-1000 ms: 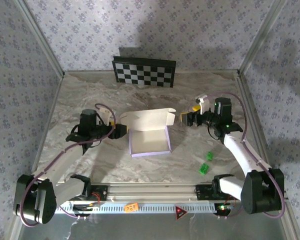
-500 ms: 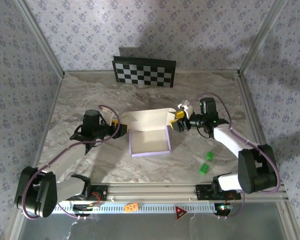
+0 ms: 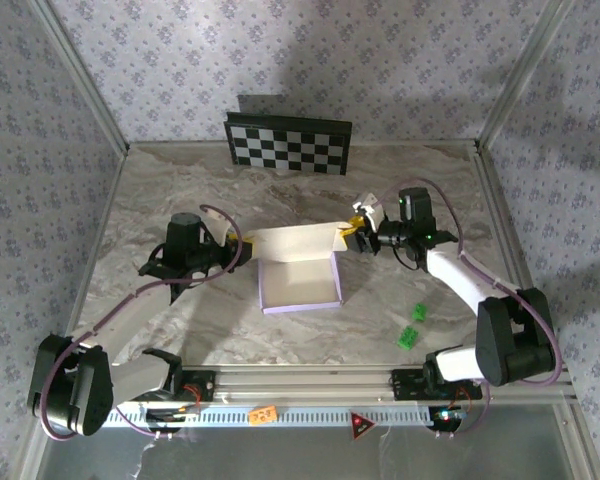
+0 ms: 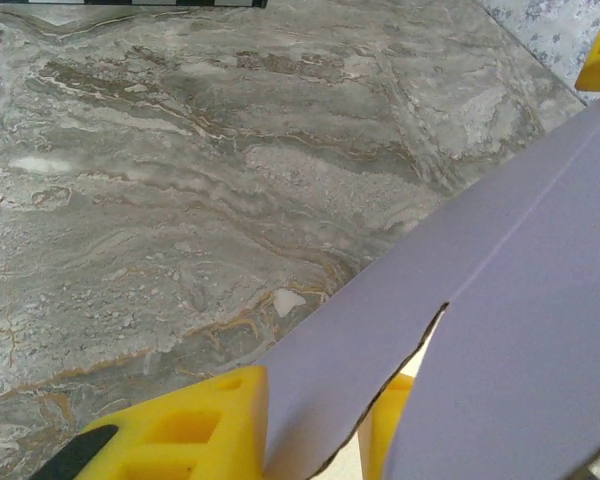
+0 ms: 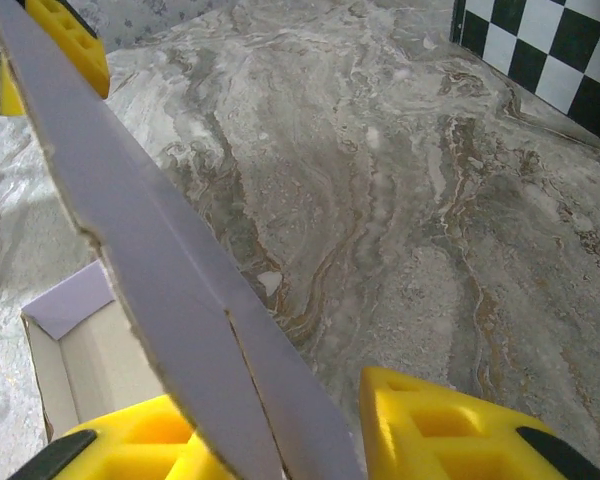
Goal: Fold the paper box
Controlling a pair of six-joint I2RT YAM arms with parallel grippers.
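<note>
Status: we were on the lid step. The paper box [image 3: 300, 290] sat mid-worktop [image 3: 180, 190]. Its tray was already formed, with lavender walls up and the top open. The lid flap [image 3: 292, 240] stood upright off the far edge, cream face towards the arms and lavender face towards the checkerboard panel [image 3: 288, 142].

The left pincer [image 3: 242, 247] was at the flap's left end and the right pincer [image 3: 352, 233] at its right end, roughly level with each other. In both wrist views the lavender card ran between the yellow fingers [image 5: 450, 430], so each pincer straddled the flap. Both were narrow, not wide. We could not tell whether the pads bore on the card or stood just off it, because the card crossed the gap at a slant.

Our read: tray done, lid not yet closed, so past halfway.

Next move, as we judged it:
- Confirm both ends are pinched.
- Swing the flap forward and down over the tray, both sides at the same rate, or the thin card would likely twist or crease off its score line.
- Steer the slit end tabs inside the walls rather than letting them land on top.
- Pull gently. Nothing held the tray down, so a hard pull could drag it.

Two small green pieces [image 3: 412, 330] lay near the right arm, well apart from the box.
</note>
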